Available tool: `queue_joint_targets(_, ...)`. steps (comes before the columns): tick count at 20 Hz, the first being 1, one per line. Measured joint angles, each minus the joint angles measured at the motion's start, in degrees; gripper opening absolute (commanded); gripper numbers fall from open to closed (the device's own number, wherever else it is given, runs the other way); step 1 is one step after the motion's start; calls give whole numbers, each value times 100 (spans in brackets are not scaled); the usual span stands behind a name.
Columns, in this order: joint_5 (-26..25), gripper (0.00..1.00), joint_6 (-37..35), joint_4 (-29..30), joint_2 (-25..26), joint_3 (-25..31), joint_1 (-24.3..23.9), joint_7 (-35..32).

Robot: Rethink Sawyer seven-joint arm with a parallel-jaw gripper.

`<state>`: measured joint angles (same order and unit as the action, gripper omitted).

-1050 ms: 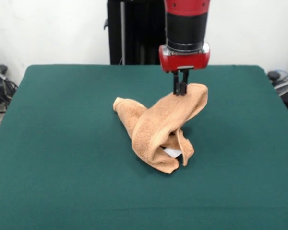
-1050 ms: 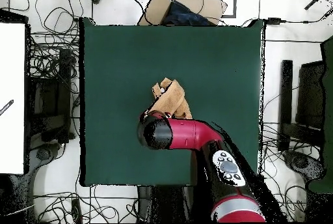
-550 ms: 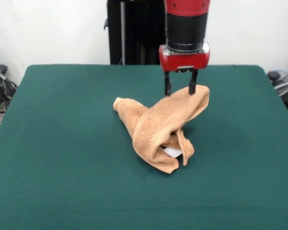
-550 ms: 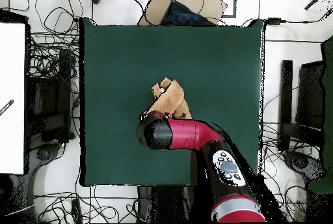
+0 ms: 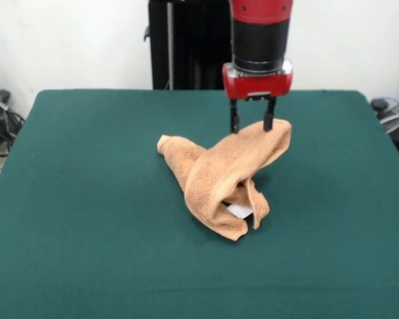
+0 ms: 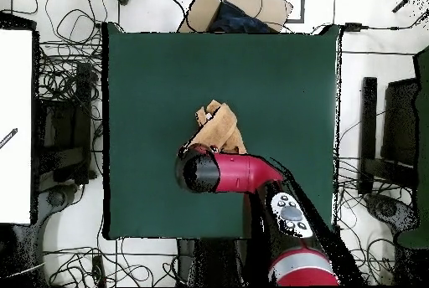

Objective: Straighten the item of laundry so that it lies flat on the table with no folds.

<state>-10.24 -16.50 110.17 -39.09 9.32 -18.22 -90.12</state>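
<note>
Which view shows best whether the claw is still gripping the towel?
The front view: the claw stands open, its tips just above the raised fold of the towel. Overhead, the arm's wrist hides the claw, and only the towel's far part shows on the table.

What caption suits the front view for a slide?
Open gripper just above the raised corner of a crumpled peach towel on the green table.

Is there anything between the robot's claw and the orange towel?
No. In the front view the open gripper sits right at the raised top edge of the towel, with nothing else between them.
</note>
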Motion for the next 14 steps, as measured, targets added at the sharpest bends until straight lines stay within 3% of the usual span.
queue_joint_targets(14, 4, 100, 819, -56, 1062, -309, 487, 0)
